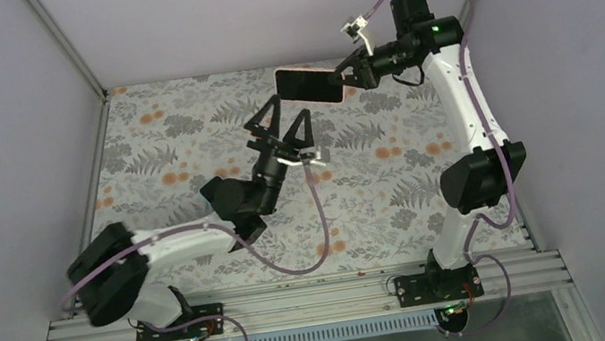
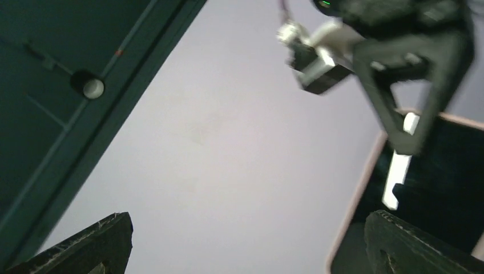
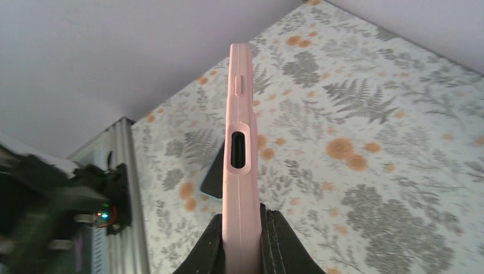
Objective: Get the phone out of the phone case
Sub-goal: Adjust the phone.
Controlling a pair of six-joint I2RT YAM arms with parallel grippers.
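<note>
My right gripper (image 1: 345,76) holds the pink phone case (image 1: 309,85) high above the back of the table, shut on it. In the right wrist view the case (image 3: 240,142) stands edge-on between the black fingers (image 3: 279,242), port slot toward the camera. Behind it a dark flat slab with a rounded corner (image 3: 212,174) lies on the cloth; it looks like another phone. The top view shows a corner of that slab. My left gripper (image 1: 284,130) hangs wide open just below and left of the case, holding nothing. From the left wrist the case (image 2: 439,182) shows a pink rim and a dark face.
A floral cloth (image 1: 186,143) covers the table. Grey walls close in on the left, back and right, with a metal rail (image 1: 300,302) along the near edge. The left arm's forearm (image 1: 240,200) stretches over the table's middle.
</note>
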